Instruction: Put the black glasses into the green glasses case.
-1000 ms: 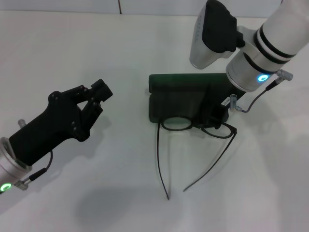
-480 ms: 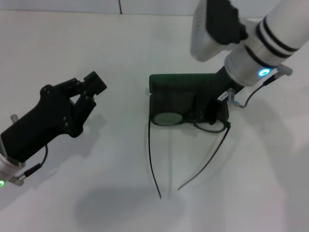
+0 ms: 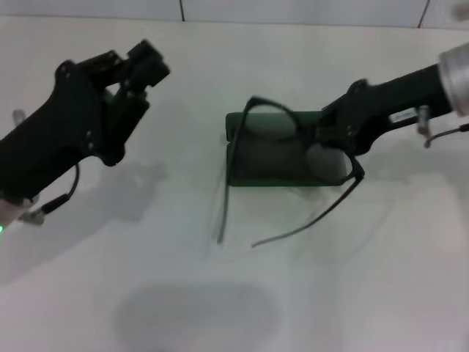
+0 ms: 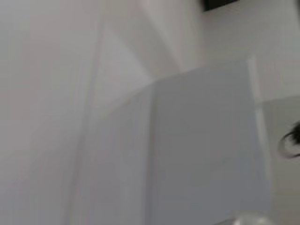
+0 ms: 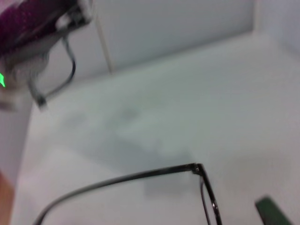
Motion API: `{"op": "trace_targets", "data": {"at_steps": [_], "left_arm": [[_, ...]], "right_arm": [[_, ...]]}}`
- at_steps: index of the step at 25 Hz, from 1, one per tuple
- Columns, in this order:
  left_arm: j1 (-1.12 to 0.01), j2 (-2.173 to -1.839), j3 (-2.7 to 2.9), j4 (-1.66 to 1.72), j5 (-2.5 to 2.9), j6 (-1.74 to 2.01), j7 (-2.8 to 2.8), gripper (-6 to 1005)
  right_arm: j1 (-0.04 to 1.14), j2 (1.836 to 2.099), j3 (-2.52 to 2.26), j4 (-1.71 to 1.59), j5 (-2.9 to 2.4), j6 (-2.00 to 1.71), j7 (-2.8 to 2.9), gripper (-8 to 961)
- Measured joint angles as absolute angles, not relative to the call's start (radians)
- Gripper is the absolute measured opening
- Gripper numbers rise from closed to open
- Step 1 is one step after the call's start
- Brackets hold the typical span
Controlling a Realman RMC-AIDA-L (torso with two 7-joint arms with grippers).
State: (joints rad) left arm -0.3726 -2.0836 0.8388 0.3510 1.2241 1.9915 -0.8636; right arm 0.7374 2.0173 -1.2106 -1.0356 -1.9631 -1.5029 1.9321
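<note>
The black glasses (image 3: pixel 268 121) hang tilted over the open green glasses case (image 3: pixel 267 165) in the middle of the white table. One lens is raised above the case's back edge, and the temple arms trail down past its front edge. My right gripper (image 3: pixel 333 143) reaches in from the right and is shut on the frame at the other lens. The right wrist view shows a temple arm and frame corner (image 5: pixel 202 185) and a corner of the case (image 5: pixel 272 212). My left gripper (image 3: pixel 139 70) is raised at the far left, well apart from the case.
The white table (image 3: pixel 234 293) spreads around the case, with a wall seam along the back. The left arm's cable hangs at the left edge (image 3: pixel 58 202). The left arm also shows in the right wrist view (image 5: pixel 37 28).
My right gripper has lifted the glasses off the table and swung them back and up over the case, and the arm now reaches in low from the right. My left gripper has risen.
</note>
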Motion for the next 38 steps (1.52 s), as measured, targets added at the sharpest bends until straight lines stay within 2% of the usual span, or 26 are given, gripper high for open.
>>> {"op": "trace_targets", "data": {"at_steps": [6, 12, 23, 38], "left_arm": [[-0.465, -2.087, 0.896, 0.384, 1.232, 2.030, -0.897, 98], [-0.558, -2.086, 0.925, 0.390, 1.229, 2.020, -0.962, 56], [-0.573, -2.088, 0.964, 0.384, 1.239, 1.975, -0.949, 42], [-0.576, -2.091, 0.984, 0.381, 1.241, 1.900, -0.948, 37]], "right_arm": [[0.638, 2.016, -1.148, -1.030, -1.768, -1.516, 1.824, 49], [0.615, 2.017, -1.145, -0.964, -1.654, -1.514, 1.728, 49], [0.671, 2.016, -1.144, -0.904, -1.633, -1.518, 1.698, 50], [0.677, 2.019, -1.146, -0.894, -1.567, -1.564, 1.659, 50]]}}
